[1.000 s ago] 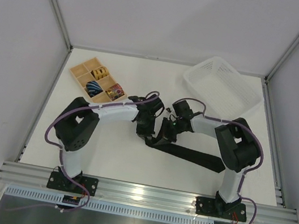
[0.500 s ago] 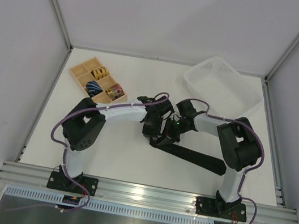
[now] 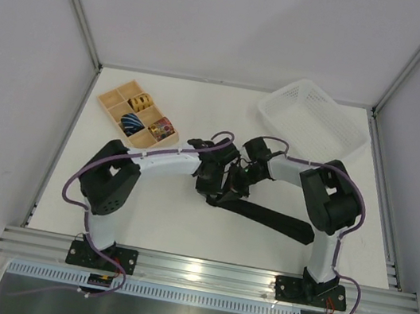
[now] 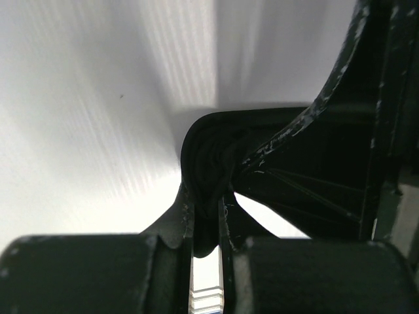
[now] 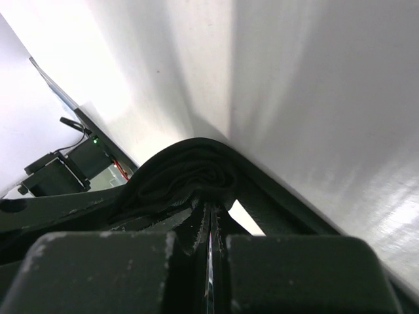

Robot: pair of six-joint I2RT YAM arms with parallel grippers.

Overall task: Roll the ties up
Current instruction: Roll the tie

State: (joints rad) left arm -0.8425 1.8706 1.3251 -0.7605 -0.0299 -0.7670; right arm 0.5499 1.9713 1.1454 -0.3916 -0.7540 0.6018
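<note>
The left pincer is closed on the black tie; in the left wrist view a fold of dark cloth sits clamped in the narrow slit between its fingers and bulges out just beyond the tips; the right pincer is fully closed, tip to tip, and in its own wrist view a bunched hump of the same cloth sits right at its fingertips, nipped there as far as can be told; the two pincers stand just beside each other, facing, with the gathered end of the tie between them; from there the rest of the tie runs away to the right pincer's near right side, lying flat on the white bench; a wooden tray holding patterned rolls lies beyond the left pincer to its left; a white basket lies beyond the right pincer to its right, well apart from the tie.
</note>
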